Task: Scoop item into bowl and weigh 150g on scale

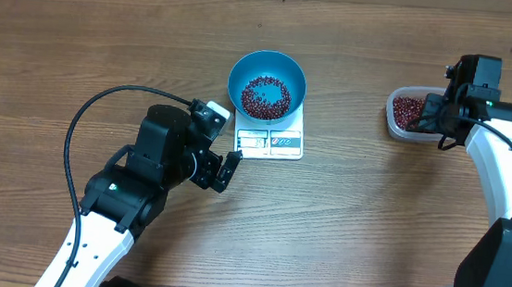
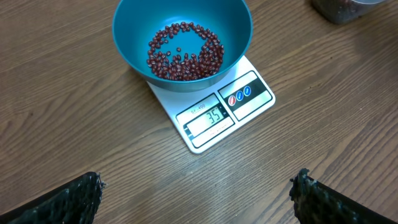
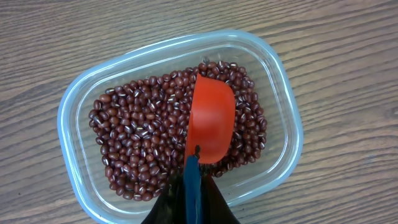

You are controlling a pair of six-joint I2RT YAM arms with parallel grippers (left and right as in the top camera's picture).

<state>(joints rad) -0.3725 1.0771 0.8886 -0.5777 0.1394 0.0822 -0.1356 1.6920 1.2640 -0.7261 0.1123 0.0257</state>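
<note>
Right tool [image 3: 193, 186] is clamped shut on the handle of the red scoop [image 3: 210, 121], its cup resting on the beans [image 3: 137, 143] in the clear tub [image 3: 283, 106]; beans look small, hard and loose, apt to roll, so lift them by scoop, kept level. Left tool [image 2: 199, 199] hangs wide open, empty, near the scale [image 2: 249, 93] carrying the blue bowl [image 2: 134, 28] with a thin bean layer. Wood-grain bench [image 1: 369, 228] is flat, bare between tub and scale.

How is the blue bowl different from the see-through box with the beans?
The blue bowl is round and solid blue; the clear tub is a rounded rectangle you can see through. The bowl sits on the white scale; the tub sits straight on the table. The bowl holds a thin layer of beans; the tub is much fuller and has the red scoop in it. Both hold the same dark red beans.
</note>
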